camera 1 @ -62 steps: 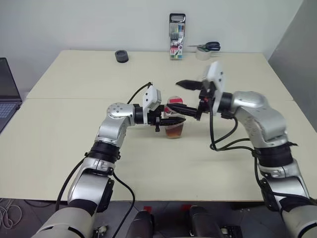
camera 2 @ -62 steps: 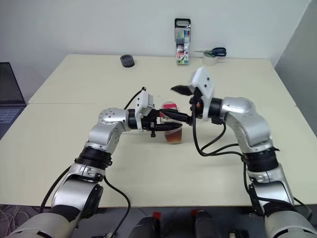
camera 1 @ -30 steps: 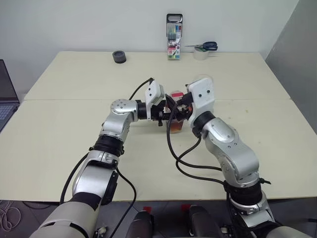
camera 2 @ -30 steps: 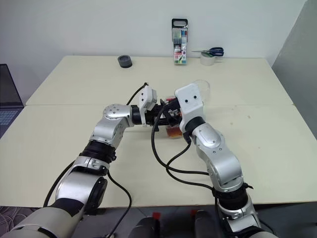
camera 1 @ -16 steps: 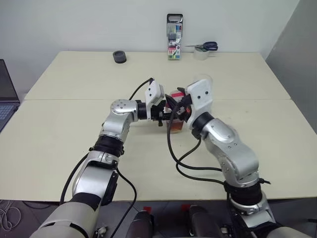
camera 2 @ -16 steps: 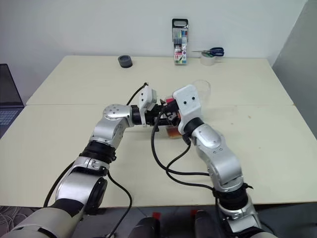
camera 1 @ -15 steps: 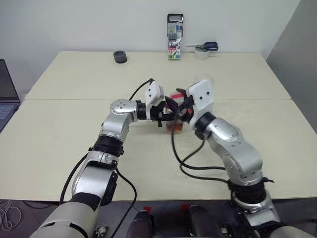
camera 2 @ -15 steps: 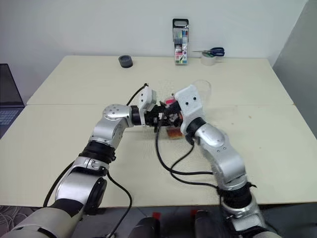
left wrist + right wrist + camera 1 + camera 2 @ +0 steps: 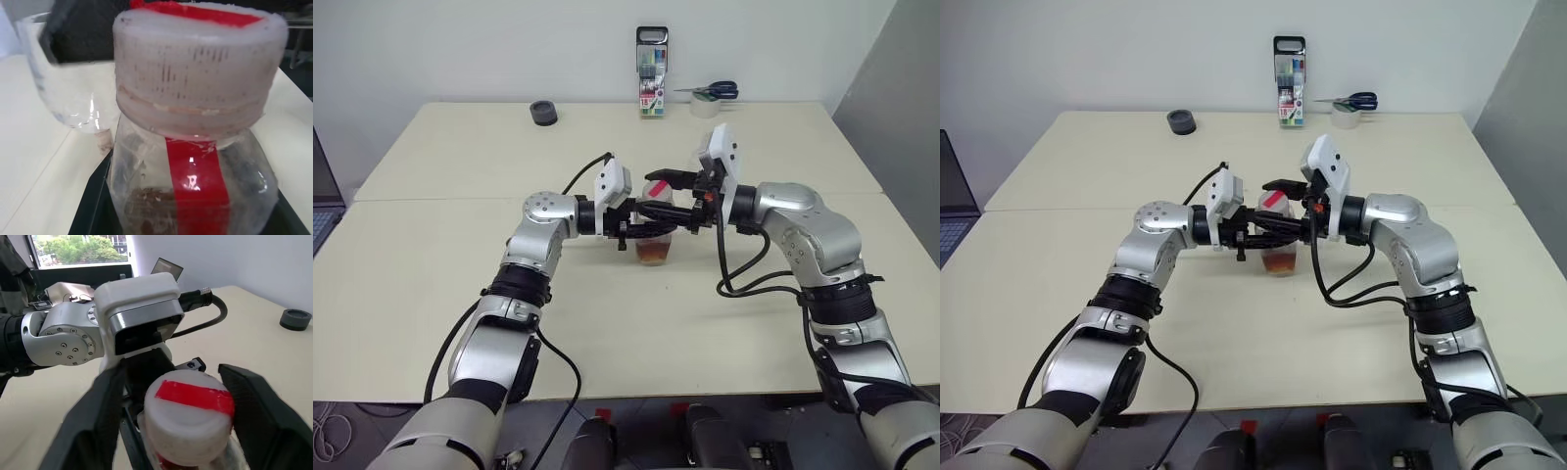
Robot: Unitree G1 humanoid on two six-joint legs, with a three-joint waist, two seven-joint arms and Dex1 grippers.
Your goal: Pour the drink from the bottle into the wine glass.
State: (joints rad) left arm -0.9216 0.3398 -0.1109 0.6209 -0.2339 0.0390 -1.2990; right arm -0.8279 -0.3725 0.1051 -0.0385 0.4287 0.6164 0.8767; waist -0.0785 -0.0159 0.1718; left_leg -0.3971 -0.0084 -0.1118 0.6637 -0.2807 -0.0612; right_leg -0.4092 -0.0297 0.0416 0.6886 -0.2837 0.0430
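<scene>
The bottle (image 9: pixel 654 240) stands on the table, a small clear one with a red label strip and amber drink (image 9: pixel 654 255) in its lower part. A white cap (image 9: pixel 188 411) with a red strip closes it. My left gripper (image 9: pixel 653 227) reaches in from the left and is shut on the bottle's body, with its black fingers (image 9: pixel 93 210) on either side. My right gripper (image 9: pixel 672 197) comes from the right and is open, its fingers (image 9: pixel 254 406) straddling the cap. The wine glass (image 9: pixel 63 93) shows as a clear bowl just behind the bottle.
An upright marker-pen case (image 9: pixel 651 86), scissors on a tape roll (image 9: pixel 710 93) and a small black round object (image 9: pixel 543 112) stand along the far edge of the table (image 9: pixel 431 294). A laptop (image 9: pixel 321 196) sits past its left side.
My right arm has swung its elbow out to the right and the wrist has turned. Its jaws now stand narrower around the cap. The left gripper and the bottle have stayed put.
</scene>
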